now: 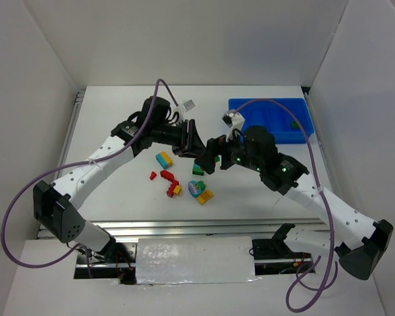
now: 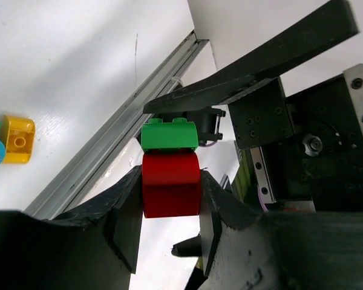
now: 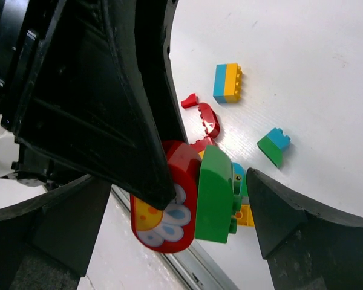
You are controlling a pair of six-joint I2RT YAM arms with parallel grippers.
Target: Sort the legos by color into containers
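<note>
Above the middle of the table [image 1: 118, 118], I see the left gripper [image 2: 171, 178] clamped on a red brick [image 2: 171, 196] with a green brick [image 2: 169, 136] stuck to it. The right gripper [image 3: 178, 181] straddles the pair, jaws wide apart. Loose legos [image 1: 173, 182] lie beneath; the tray [image 1: 240, 108] sits far right.

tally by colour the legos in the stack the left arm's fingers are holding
green brick: 1
red brick: 1
total: 2
</note>
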